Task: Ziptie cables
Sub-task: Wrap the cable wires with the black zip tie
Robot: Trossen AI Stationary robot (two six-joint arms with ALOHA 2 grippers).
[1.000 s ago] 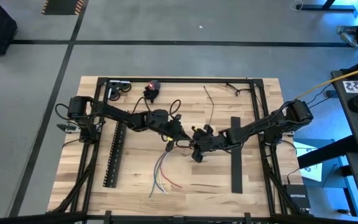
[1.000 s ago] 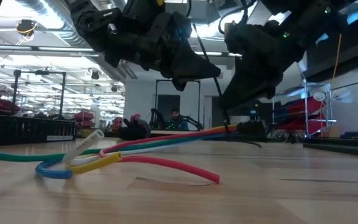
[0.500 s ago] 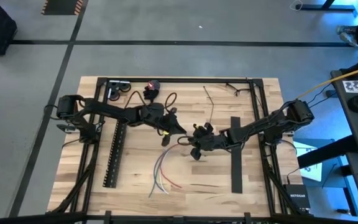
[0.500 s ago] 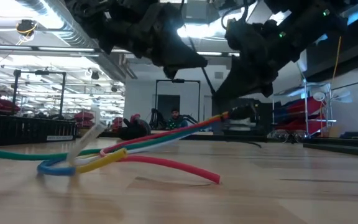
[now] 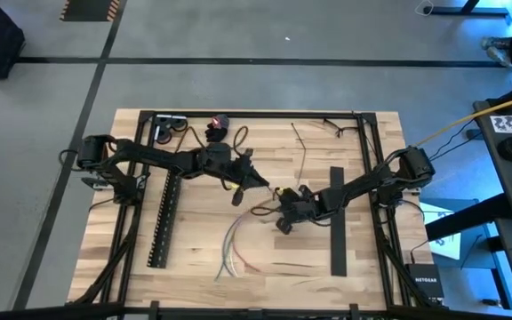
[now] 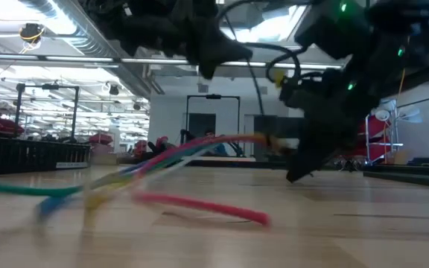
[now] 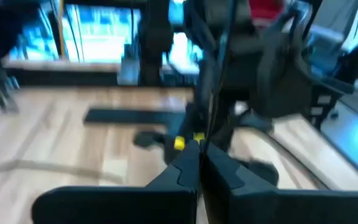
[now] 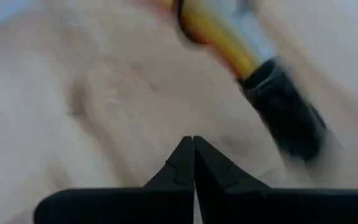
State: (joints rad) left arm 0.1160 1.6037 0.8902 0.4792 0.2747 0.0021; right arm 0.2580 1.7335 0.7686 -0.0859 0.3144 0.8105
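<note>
You've got one loose bundle of thin coloured cables [image 5: 236, 242] mid-table, free ends fanning toward the near edge, black end [image 8: 288, 118] raised off the wooden table [image 5: 363, 276]. Left gripper [image 5: 258, 180] and right gripper [image 5: 282, 196] sit close together above it; both pinched fully closed, the left with a thin black strip between the fingers. One long black slotted bar [image 5: 163, 222] lies by the left edge, one flat black strip [image 5: 337, 220] by the right.
</note>
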